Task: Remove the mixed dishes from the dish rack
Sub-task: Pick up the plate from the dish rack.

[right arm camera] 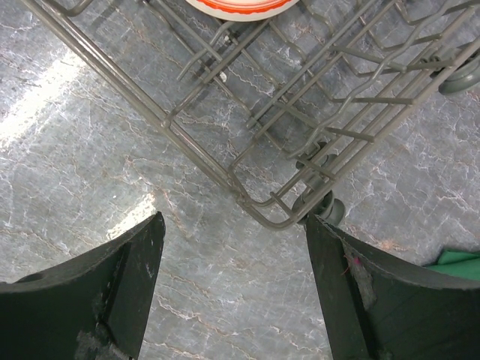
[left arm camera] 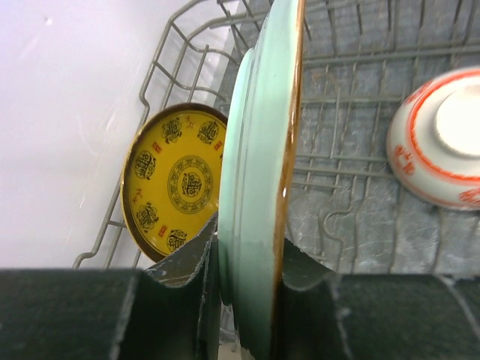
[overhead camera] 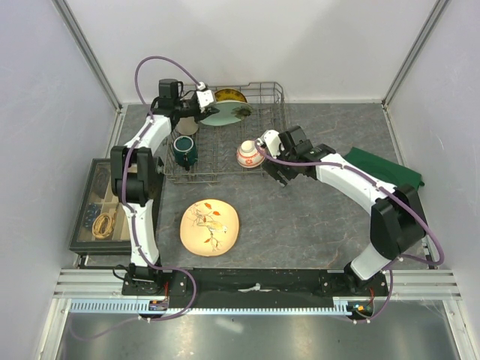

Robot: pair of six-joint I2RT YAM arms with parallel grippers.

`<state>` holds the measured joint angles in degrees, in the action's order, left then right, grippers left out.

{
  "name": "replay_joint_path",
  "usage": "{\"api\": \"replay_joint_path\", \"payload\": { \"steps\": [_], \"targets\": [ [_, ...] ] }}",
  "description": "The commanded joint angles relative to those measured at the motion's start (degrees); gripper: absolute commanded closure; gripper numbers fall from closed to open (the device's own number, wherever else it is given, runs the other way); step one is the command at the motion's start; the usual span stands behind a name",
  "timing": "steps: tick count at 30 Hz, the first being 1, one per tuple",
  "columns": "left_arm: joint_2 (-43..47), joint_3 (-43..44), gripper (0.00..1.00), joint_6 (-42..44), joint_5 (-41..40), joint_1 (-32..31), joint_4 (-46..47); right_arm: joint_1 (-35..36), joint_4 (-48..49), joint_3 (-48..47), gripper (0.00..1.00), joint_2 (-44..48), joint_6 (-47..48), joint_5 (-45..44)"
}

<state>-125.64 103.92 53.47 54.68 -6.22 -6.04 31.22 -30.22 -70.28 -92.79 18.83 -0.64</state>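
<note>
My left gripper (overhead camera: pixel 204 105) is shut on the rim of the pale-green flower plate (overhead camera: pixel 229 114), held on edge over the back of the grey wire dish rack (overhead camera: pixel 274 112). In the left wrist view the gripper (left arm camera: pixel 247 255) clamps the plate (left arm camera: pixel 259 165) edge-on. The small yellow patterned plate (left arm camera: pixel 176 180) stands behind it (overhead camera: pixel 229 95). The red-and-white bowl (overhead camera: pixel 250 154) lies tilted in the rack. The dark green mug (overhead camera: pixel 184 150) is at the rack's left. The beige cup (overhead camera: pixel 187 125) is partly hidden by the arm. My right gripper (overhead camera: pixel 270 160) is open and empty above the rack's near right corner (right arm camera: pixel 262 217).
The cream floral plate (overhead camera: pixel 210 226) lies flat on the table in front of the rack. A dark-framed tray (overhead camera: pixel 84 214) with small items sits at the left edge. A green cloth (overhead camera: pixel 384 169) lies at the right, under the right arm.
</note>
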Motion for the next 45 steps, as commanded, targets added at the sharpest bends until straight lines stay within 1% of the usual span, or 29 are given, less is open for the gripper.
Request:
{"api": "replay_joint_path", "payload": {
  "steps": [1, 3, 4, 5, 9, 12, 13, 14, 15, 18, 21, 22, 26, 28, 29, 30, 32, 36, 42, 45],
  "targets": [
    [8.7, 0.8, 0.99, -7.4, 4.4, -0.5, 5.8, -0.3, 1.5, 0.8, 0.16, 3.4, -0.5, 0.5],
    [10.6, 0.8, 0.98, -10.1, 2.9, -0.5, 5.8, -0.5, 1.7, 0.8, 0.16, 4.2, -0.6, 0.6],
    [11.3, 0.8, 0.99, -11.4, 2.2, -0.5, 7.3, -0.5, 1.7, 0.9, 0.16, 4.5, -0.7, 0.5],
    [12.0, 0.8, 0.98, -14.2, 0.7, -0.5, 7.3, -0.6, 1.8, 0.9, 0.16, 4.7, -0.8, 0.6],
    [17.3, -0.6, 0.98, -19.8, -1.7, -0.4, 6.4, -1.1, 2.0, 0.9, 0.16, 6.3, -1.1, 0.6],
    [21.7, -1.8, 0.98, -23.2, -2.2, -0.3, 1.0, -1.3, 2.0, 1.0, 0.16, 7.2, -1.4, 0.6],
    [24.0, -2.1, 0.99, -24.1, -2.1, -0.3, -0.7, -1.5, 2.0, 0.9, 0.16, 7.4, -1.5, 1.9],
    [25.0, -2.1, 0.98, -25.4, -2.1, -0.2, -4.9, -1.4, 2.0, 0.8, 0.16, 7.6, -1.7, 2.1],
    [26.2, -2.3, 0.98, -26.2, -2.0, -0.2, -6.7, -1.5, 2.0, 0.5, 0.16, 8.2, -2.0, 2.8],
    [30.7, -4.4, 0.99, -28.2, 0.1, -0.1, -13.3, -1.7, 2.1, -0.4, 0.16, 9.6, -2.7, 4.5],
    [35.5, -8.6, 0.98, -28.5, 3.7, -0.1, -17.1, -1.8, 2.1, -2.0, 0.16, 10.8, -2.7, 7.3],
    [37.0, -11.3, 0.98, -28.5, 4.2, -0.1, -17.7, -1.7, 2.1, -2.8, 0.16, 11.1, -2.3, 8.6],
    [42.2, -16.8, 0.99, -25.1, 6.3, -0.1, -21.5, -1.8, -0.4, -6.0, 0.16, 12.5, 0.2, 12.6],
    [44.6, -19.7, 0.98, -24.2, 6.7, -0.1, -23.3, -1.8, -2.0, -8.1, 0.16, 13.7, 2.3, 15.7],
    [45.4, -20.6, 0.99, -23.4, 6.8, -0.1, -23.7, -1.8, -3.7, -8.7, 0.16, 14.2, 3.0, 19.3],
    [46.3, -21.4, 0.99, -23.4, 6.8, -0.1, -23.9, -1.8, -4.3, -9.3, 0.16, 15.1, 3.3, 21.1],
    [47.0, -23.6, 0.99, -23.4, 6.9, -0.1, -24.6, -1.7, -5.4, -10.4, 0.16, 15.9, 3.3, 26.2],
    [48.2, -26.3, 0.99, -23.8, 9.0, -0.1, -25.5, -1.8, -5.4, -10.8, 0.16, 17.4, 2.4, 32.8],
    [49.6, -28.7, 0.98, -25.3, 13.6, -0.2, -25.4, -1.7, -6.6, -13.2, 0.15, 15.5, 2.4, 39.2],
    [50.8, -30.1, 0.99, -25.3, 15.5, -0.2, -25.5, -1.7, -7.3, -14.4, 0.14, 13.6, 3.0, 40.0]
  ]
}}
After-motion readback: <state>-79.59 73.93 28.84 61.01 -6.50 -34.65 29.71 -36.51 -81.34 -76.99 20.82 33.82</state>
